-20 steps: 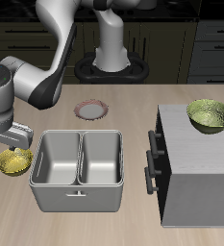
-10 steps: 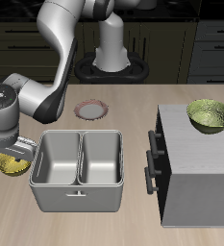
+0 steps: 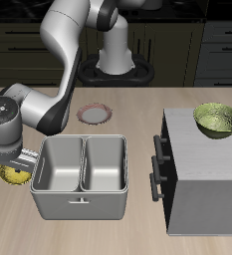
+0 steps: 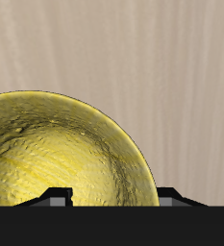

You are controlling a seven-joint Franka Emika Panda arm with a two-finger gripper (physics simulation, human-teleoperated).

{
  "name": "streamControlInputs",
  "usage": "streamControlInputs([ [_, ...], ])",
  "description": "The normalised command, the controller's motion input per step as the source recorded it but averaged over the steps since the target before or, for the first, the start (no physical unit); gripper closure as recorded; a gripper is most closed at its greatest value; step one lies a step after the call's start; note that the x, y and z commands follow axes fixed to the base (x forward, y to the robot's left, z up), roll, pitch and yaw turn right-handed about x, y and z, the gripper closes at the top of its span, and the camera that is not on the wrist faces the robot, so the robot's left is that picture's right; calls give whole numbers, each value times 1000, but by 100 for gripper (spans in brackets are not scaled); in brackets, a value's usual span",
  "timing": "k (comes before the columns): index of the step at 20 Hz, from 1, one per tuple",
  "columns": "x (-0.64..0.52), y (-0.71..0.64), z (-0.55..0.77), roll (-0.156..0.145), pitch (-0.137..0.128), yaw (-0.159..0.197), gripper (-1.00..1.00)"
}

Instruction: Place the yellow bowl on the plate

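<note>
The robot's two-finger gripper (image 3: 12, 167) hangs low over the small shiny yellow-olive bowl with the speckled inside (image 3: 13, 175), which sits on the light wooden table (image 3: 108, 234) beside the outer wall of a grey metal two-compartment bin (image 3: 82, 176). From the front, the wrist housing covers only the upper part of the bowl — a good part of its yellow body shows beneath it. Whether the fingers grip the rim, or how far apart they stand, cannot be told from either view.

The wrist view gives what the exterior view hides: the bowl (image 4: 63, 154) fills much of the frame, its pitted, glossy inside plain to see, with the dark finger bases at its edge and bare wood grain beyond.

The small flat round plate with the white-grey centre and reddish-pink patterned rim (image 3: 95, 114) lies farther back on the table, behind the bin and well apart from the bowl. The bin stands between the two — nearer the table's front edge than the plate. Across the table a grey cabinet with dark drawer handles (image 3: 202, 174) carries a larger yellow-green bowl (image 3: 218, 121) on its top.
</note>
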Motion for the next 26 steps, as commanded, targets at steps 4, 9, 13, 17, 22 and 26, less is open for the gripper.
streamControlInputs([
  [4, -74, 25, -25, 9, 18, -17, 100],
  [9, -103, -53, 87, -25, 12, 17, 100],
  [13, -205, 155, 444, -1, -15, 36, 100],
  [17, -192, 117, 432, -12, -25, 9, 100],
  [22, -342, 151, 592, 27, -63, 36, 100],
  [26, -347, 9, 456, -40, -37, 39, 100],
])
